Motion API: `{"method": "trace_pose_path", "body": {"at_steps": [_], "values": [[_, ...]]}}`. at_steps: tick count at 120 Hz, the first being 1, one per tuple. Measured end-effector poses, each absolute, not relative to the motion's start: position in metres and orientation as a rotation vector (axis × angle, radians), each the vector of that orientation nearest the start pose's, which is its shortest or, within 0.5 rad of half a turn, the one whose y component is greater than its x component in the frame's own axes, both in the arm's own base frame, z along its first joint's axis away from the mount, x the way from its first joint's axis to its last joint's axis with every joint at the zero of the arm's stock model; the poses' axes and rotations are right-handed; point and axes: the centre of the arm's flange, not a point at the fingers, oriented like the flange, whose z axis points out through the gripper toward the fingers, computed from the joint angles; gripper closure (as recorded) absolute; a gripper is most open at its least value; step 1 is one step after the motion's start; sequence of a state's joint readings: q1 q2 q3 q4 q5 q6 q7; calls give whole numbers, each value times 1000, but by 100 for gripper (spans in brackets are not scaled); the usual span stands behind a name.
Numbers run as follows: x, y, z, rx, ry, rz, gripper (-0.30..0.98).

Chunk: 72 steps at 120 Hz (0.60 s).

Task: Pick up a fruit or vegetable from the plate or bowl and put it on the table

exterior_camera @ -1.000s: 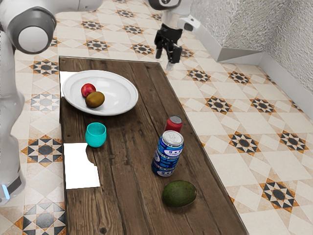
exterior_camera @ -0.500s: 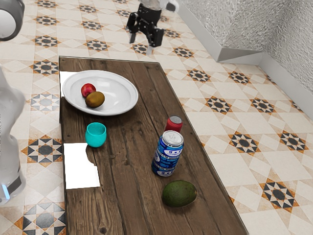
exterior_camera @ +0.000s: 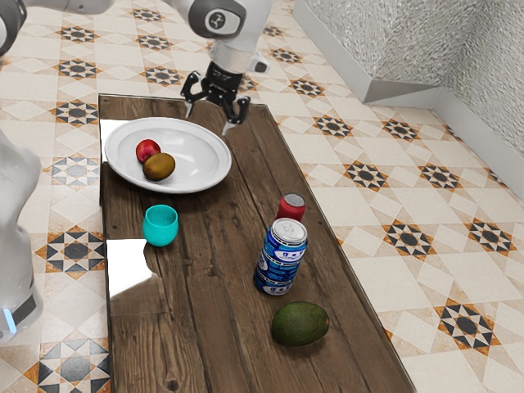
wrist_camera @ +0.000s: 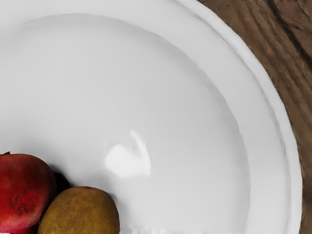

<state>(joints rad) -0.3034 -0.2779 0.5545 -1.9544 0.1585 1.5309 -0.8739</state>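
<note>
Two fruits, a red fruit (exterior_camera: 148, 151) and a brown fruit (exterior_camera: 159, 167), lie side by side on the white plate (exterior_camera: 192, 151), lower than the claw (exterior_camera: 209, 119) and off to the exterior view's left of it. They are touching or nearly so. The claw's fingers stand apart, tips down, over the plate's rim on the side away from the fruits. Between that side of the rim and the fruits spreads a wide stretch of bare white plate, with the raised rim curving around.

The table (exterior_camera: 217, 270) has its far short edge near the claw; its long edge on the exterior view's right is farther off, and a strip of wood runs between it and the plate. From the claw toward the camera, beyond the plate, stand a turquoise cup (exterior_camera: 160, 228), a red can (exterior_camera: 291, 206) and a blue can (exterior_camera: 280, 260), the last two close together. Farthest from the claw lies an avocado (exterior_camera: 300, 324).
</note>
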Motion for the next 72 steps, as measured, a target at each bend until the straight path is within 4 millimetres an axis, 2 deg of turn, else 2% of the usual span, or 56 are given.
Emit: {"method": "trace_pose_path", "body": {"at_steps": [7, 23, 35, 40, 44, 48, 54, 72], "values": [[440, 153, 575, -2532, -1694, 269, 0], [468, 135, 575, -2383, -1728, 240, 0], [471, 143, 582, -2299, -1826, 227, 0], [462, 164, 582, -2258, -1943, 249, 0], [446, 186, 578, -2216, -2048, 280, 0], [428, 197, 569, -2185, -2122, 313, 0], [416, 197, 559, -2152, -2178, 338, 0], [401, 192, 537, -2042, -2280, 364, 0]]}}
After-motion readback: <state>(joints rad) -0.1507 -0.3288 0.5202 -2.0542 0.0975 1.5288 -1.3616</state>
